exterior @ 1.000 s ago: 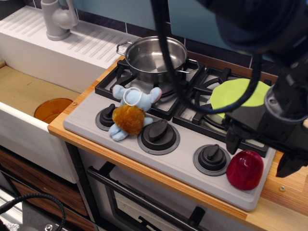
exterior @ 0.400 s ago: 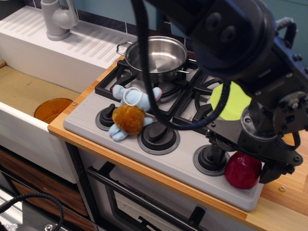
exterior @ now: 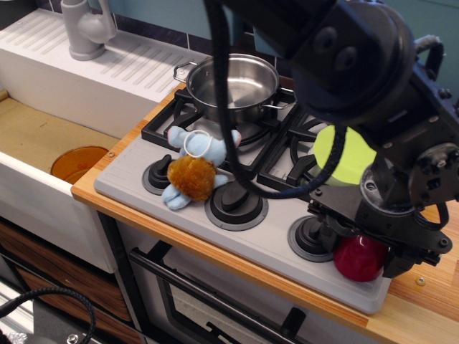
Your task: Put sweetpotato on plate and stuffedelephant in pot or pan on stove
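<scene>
The dark-red sweetpotato (exterior: 356, 259) sits on the front right corner of the grey stove (exterior: 265, 240), beside the right knob. My gripper (exterior: 364, 251) is low over it, open, with one jaw on each side of it; the arm hides its top. The lime-green plate (exterior: 344, 156) lies on the back right burner, partly hidden by the arm. The stuffedelephant (exterior: 193, 170) lies on the stove's front left, across the knobs and the grate edge. The steel pot (exterior: 233, 86) stands empty on the back left burner.
An orange-brown disc (exterior: 79, 163) lies in the sink basin (exterior: 36, 136) at the left. A grey faucet (exterior: 86, 29) stands at the back left on the white drainboard. The wooden counter edge (exterior: 423, 301) runs to the right of the stove. A black cable (exterior: 237, 143) hangs over the burners.
My gripper has moved down from above the sweetpotato to straddle it. The sweetpotato, elephant, pot and plate have not moved.
</scene>
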Robot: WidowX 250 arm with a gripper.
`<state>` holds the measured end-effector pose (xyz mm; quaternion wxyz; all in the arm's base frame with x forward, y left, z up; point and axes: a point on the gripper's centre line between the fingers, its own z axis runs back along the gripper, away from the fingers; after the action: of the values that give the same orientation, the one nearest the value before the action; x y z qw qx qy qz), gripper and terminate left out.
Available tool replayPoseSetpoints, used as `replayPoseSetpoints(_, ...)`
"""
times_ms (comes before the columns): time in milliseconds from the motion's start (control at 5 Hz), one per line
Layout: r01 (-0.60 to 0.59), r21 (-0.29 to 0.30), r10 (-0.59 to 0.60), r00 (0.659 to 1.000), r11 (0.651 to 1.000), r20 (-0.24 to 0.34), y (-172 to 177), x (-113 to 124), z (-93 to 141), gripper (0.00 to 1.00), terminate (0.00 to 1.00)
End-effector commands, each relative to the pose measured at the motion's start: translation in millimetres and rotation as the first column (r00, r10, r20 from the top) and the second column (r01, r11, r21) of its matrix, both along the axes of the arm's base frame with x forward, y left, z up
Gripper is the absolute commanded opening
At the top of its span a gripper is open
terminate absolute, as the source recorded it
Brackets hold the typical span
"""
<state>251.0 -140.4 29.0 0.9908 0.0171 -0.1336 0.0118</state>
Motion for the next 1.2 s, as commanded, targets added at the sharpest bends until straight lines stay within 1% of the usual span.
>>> replayPoseSetpoints(0, -0.010, -0.002, 0.010, 1.000, 1.000, -0.013, -1, 6, 5, 0.00, 0.00)
replayPoseSetpoints(200, -0.004, 0.010, 0.004, 0.999, 1.000, -0.049, -1, 5, 3, 0.00, 0.00)
replayPoseSetpoints(400, 0.024, 0.030, -0.020, 0.990, 0.999, -0.139, -3, 8, 53, 0.00, 0.00)
replayPoseSetpoints(600, 0.036, 0.044, -0.027, 0.984, 0.998, -0.179, 4, 22, 102, 0.00, 0.00)
replayPoseSetpoints(800, 0.051, 0.050, -0.040, 0.980, 0.997, -0.195, 13, 42, 125, 0.00, 0.00)
replayPoseSetpoints(1000, 0.081, 0.016, -0.078, 0.984, 0.997, -0.161, 19, 68, 119, 0.00, 0.00)
